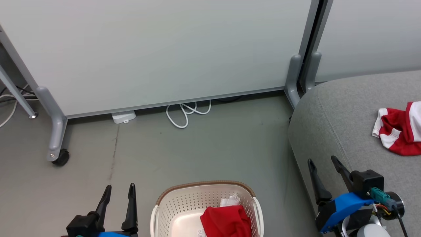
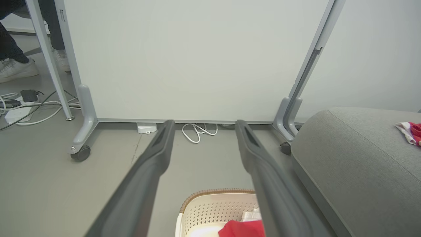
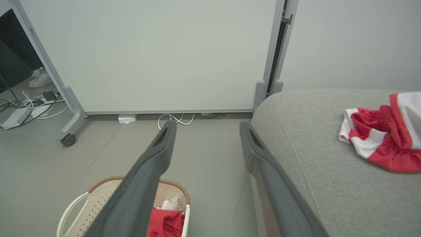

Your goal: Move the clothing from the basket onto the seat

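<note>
Your left gripper (image 1: 120, 186) and right gripper (image 1: 322, 160), fingers apart and empty, flank the basket (image 1: 204, 184) holding red clothing (image 1: 225, 220); beyond your right gripper, a garment (image 1: 399, 130) lies on the seat (image 1: 345, 108).

Even, soft light all round me, with faint shadows; my wrist views bow at the edges, my fingers (image 2: 144, 184) blurred.
</note>
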{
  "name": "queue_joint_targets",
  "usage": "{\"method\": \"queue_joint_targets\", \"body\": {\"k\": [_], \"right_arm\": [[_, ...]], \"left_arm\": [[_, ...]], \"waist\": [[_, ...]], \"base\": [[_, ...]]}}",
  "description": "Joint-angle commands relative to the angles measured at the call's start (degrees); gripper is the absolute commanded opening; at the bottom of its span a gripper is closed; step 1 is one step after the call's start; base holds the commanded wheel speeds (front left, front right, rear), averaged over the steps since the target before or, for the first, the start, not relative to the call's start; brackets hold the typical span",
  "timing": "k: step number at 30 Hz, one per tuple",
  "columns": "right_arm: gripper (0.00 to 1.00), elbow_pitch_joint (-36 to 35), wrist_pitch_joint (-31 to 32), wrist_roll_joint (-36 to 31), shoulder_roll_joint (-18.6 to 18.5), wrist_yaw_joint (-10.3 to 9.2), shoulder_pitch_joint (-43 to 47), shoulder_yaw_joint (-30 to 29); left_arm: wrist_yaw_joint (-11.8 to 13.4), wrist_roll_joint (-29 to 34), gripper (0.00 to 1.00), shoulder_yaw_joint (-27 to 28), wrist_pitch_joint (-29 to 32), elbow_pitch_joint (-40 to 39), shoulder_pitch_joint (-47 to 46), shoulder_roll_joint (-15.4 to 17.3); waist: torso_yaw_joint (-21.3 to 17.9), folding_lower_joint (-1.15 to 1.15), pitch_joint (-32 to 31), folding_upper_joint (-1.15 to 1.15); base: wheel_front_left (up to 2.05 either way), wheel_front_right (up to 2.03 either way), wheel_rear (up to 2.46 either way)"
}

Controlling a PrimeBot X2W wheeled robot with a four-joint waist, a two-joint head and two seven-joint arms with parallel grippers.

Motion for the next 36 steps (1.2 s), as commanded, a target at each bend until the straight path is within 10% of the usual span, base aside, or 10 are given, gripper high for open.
{"method": "queue_joint_targets", "body": {"k": [1, 19, 36], "right_arm": [[1.0, -0.6, 0.1, -0.1, 0.0, 0.01, 0.1, 0.0], [1.0, -5.8, -2.1, 0.8, 0.0, 0.01, -12.0, 3.5], [1.0, -7.1, -5.7, 3.8, 0.0, 0.01, -23.2, 8.8]], "left_arm": [[-0.1, 0.1, 1.0, -0.4, -0.2, -0.1, -0.9, 0.1], [-0.1, 0.9, 1.0, -6.6, -0.2, 3.5, -15.9, 1.3], [-0.1, 0.2, 1.0, -23.4, -0.1, 26.5, -37.0, 4.8]], "waist": [[-0.7, 0.0, 0.9, 0.0], [-9.8, 0.0, 24.8, 0.0], [-15.9, 0.0, 42.9, 0.0]], "base": [[0.0, 0.0, 0.0], [0.0, 0.0, 0.0], [0.0, 0.0, 0.0]]}}
